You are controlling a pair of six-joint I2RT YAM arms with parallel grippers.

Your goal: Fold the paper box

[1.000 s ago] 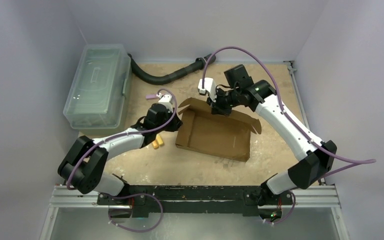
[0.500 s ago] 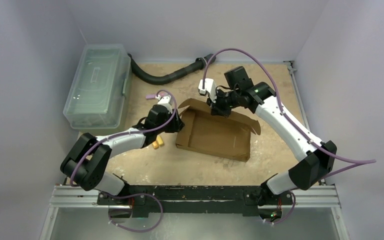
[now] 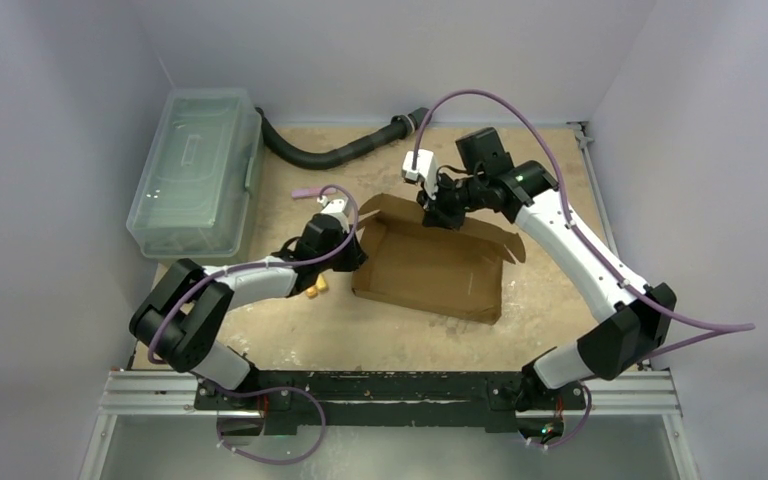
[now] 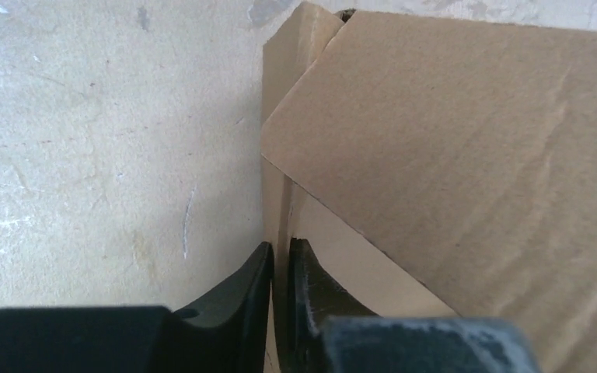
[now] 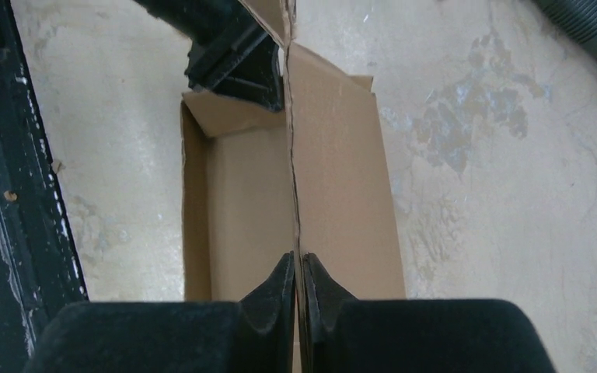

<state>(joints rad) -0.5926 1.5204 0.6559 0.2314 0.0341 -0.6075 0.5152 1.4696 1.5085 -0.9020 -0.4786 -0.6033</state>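
**Both arms have shifted while the box stays put**

Since a second ago, we see the left arm's elbow swung in toward the middle of the table and the right wrist drawn slightly toward the far edge. The paper box (image 3: 430, 272) has hardly moved.

It lies open-topped in the middle of the table (image 3: 360, 335), walls raised, with a flap splayed outward at its far right corner. We find the left gripper (image 4: 280, 252) at the box's left end wall. Its fingers are almost pressed together and pinch the thin cardboard edge between them. The right gripper (image 5: 297, 263) is at the far long wall and nips that upright edge the same way.

A small orange item (image 3: 313, 290) lies just beside the left gripper, toward the near edge. A clear lidded bin (image 3: 195, 170) stands at the far left corner. From beside it a black hose (image 3: 335, 152) curves along the far edge.
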